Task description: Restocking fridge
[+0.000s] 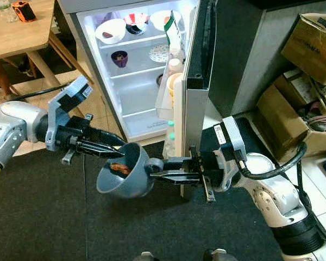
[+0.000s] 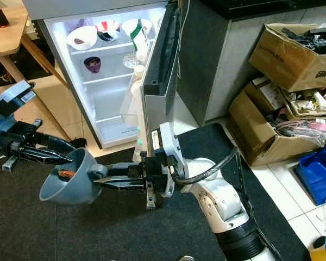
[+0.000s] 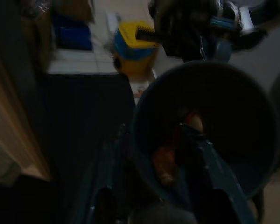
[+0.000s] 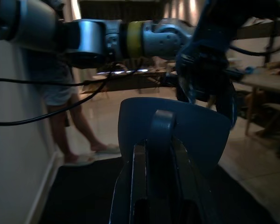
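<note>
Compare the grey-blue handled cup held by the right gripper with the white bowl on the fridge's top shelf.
The grey-blue handled cup hangs tilted in front of the open fridge; the white bowl sits level on the top shelf. The cup is deep with a side handle, clamped by the right gripper, while the left gripper is open around its rim; the bowl is shallow, handleless and untouched. Both hold something dark.

A lived-in home kitchen corner: an open white fridge (image 1: 131,76) with lit shelves holding ceramic bowls (image 1: 110,30) and door racks of bottles (image 1: 174,68), a light wooden dining table (image 1: 13,32) beside it, a dark floor mat (image 1: 38,217) over pale tiles (image 2: 285,204), and crammed brown cardboard boxes (image 2: 293,46) stacked against a grey wall (image 2: 212,70)
</note>
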`<state>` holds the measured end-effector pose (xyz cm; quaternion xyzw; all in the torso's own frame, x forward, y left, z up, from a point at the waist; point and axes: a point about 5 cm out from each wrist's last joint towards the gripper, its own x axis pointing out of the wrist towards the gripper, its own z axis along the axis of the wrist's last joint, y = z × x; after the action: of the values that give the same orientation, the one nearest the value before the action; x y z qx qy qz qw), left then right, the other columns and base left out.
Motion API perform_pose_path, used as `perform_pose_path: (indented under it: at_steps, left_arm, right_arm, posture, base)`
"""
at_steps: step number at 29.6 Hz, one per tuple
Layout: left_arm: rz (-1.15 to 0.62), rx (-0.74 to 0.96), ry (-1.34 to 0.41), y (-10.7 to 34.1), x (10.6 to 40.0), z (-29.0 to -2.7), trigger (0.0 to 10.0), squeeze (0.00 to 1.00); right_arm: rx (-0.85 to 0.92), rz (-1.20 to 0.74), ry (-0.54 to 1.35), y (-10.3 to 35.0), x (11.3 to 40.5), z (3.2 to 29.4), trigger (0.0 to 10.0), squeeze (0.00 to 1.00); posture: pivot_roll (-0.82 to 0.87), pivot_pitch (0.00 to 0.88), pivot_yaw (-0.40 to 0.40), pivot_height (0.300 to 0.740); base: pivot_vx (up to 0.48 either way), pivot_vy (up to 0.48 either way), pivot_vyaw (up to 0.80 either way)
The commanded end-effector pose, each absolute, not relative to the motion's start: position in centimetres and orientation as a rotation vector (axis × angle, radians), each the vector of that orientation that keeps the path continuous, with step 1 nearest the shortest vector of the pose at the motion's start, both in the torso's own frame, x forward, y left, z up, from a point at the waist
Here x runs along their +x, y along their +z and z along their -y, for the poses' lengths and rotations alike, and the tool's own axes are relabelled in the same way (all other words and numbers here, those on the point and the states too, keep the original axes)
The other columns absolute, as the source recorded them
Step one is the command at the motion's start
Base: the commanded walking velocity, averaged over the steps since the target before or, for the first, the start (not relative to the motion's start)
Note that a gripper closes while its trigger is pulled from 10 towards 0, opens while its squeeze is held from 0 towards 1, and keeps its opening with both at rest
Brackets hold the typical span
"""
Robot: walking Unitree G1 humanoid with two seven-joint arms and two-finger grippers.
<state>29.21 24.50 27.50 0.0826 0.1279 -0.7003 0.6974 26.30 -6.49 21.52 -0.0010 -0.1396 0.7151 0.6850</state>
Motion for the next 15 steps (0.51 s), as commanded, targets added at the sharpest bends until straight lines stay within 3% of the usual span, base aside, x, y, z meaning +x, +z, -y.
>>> perform_pose_path:
  at_steps: [1,7,15]
  left_arm:
    - [-0.255,0.125,-1.565,27.1,29.2,-24.6,10.0,1.0]
    - [-0.19,0.09,-1.503,27.2,29.1,-25.9,10.0,1.0]
    - [-0.041,0.027,-1.279,27.5,29.0,-28.8,10.0,1.0]
  right_arm:
    - [-0.002,0.318,1.561,21.2,26.4,6.8,0.0,0.0]
    - [0.014,0.328,1.489,20.9,27.0,7.1,0.0,0.0]
    - [0.046,0.351,1.393,20.8,27.8,7.2,0.0,0.0]
  posture:
    - [-0.03,0.156,0.088,0.74]
    - [-0.03,0.156,0.088,0.74]
    - [-0.01,0.157,0.076,0.74]
  base:
    - [0.0,0.0,0.0]
    - [0.0,0.0,0.0]
    - [0.0,0.0,0.0]
